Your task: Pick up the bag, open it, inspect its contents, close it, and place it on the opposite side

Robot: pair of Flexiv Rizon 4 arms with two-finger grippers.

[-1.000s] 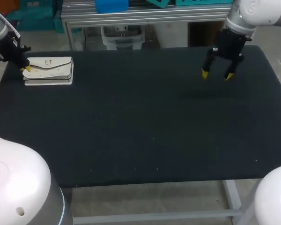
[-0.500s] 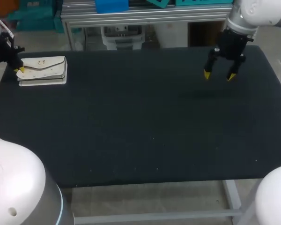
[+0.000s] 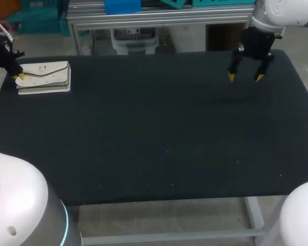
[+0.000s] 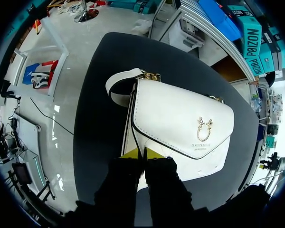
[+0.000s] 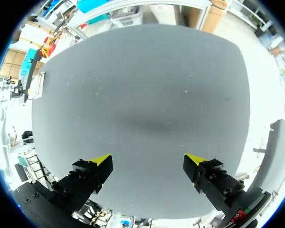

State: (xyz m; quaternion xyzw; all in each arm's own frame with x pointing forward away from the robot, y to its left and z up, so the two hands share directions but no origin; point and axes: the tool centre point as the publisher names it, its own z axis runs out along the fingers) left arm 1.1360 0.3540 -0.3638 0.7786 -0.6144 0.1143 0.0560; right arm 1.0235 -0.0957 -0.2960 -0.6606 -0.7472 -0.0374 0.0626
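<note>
Bag [image 3: 43, 77] is showing white all over, strap [image 4: 118, 85] incl., w/ a thin dark line edging the flap. Clasp [image 4: 205, 128] & chain links [image 4: 151, 75] are gleaming gold. Table [image 3: 159, 133] is reading plain blk, a few tiny pale specks dotting it. L gripper [image 3: 18, 77] & R gripper [image 3: 245, 77] are both showing blk bodies w/ bright yel tips. R arm [image 3: 285, 13] is looking white-grey.

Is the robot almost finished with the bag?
Hard to say. Done: the white bag lies flat at the left end of the table, flap closed. In hand: the left gripper pinches its edge; the right gripper hangs open, far off. Left: letting go if it was checked already, otherwise lifting and opening it.
</note>
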